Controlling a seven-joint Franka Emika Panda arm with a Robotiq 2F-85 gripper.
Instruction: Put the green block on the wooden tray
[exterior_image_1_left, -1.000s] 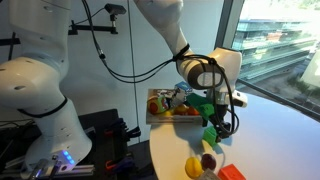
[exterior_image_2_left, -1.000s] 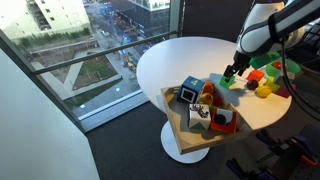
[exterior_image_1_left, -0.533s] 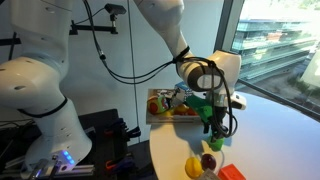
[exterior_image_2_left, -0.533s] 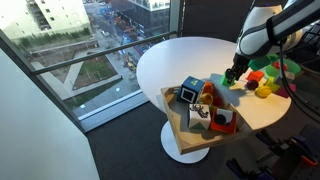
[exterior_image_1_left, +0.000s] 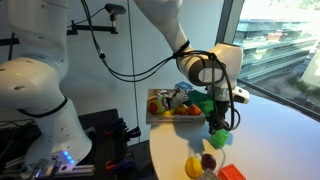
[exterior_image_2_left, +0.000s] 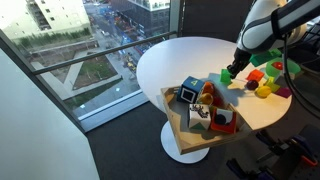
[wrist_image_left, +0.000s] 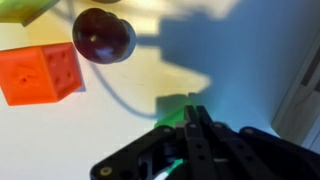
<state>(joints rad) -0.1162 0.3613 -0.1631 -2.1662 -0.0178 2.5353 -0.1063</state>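
The green block (exterior_image_1_left: 214, 138) sits on the white round table, just under my gripper (exterior_image_1_left: 219, 128). In the other exterior view the green block (exterior_image_2_left: 226, 77) is at the tips of the gripper (exterior_image_2_left: 230, 72). The wrist view shows the gripper (wrist_image_left: 190, 112) with its fingers drawn together and a corner of the green block (wrist_image_left: 172, 108) pinched at their tips, the rest hidden. The wooden tray (exterior_image_1_left: 151, 108) stands behind, at the table's edge. In the other exterior view the tray (exterior_image_2_left: 172, 112) holds several toys.
Close to the block lie an orange cube (wrist_image_left: 40, 72), a dark red round fruit (wrist_image_left: 103, 35) and a yellow piece (exterior_image_1_left: 193, 165). More coloured toys (exterior_image_2_left: 266, 88) sit beside the gripper. The table edge (exterior_image_1_left: 165, 160) and a window are nearby.
The fingers have gone from wide open to shut at the green block. The gripper has shifted slightly, staying over the same spot.
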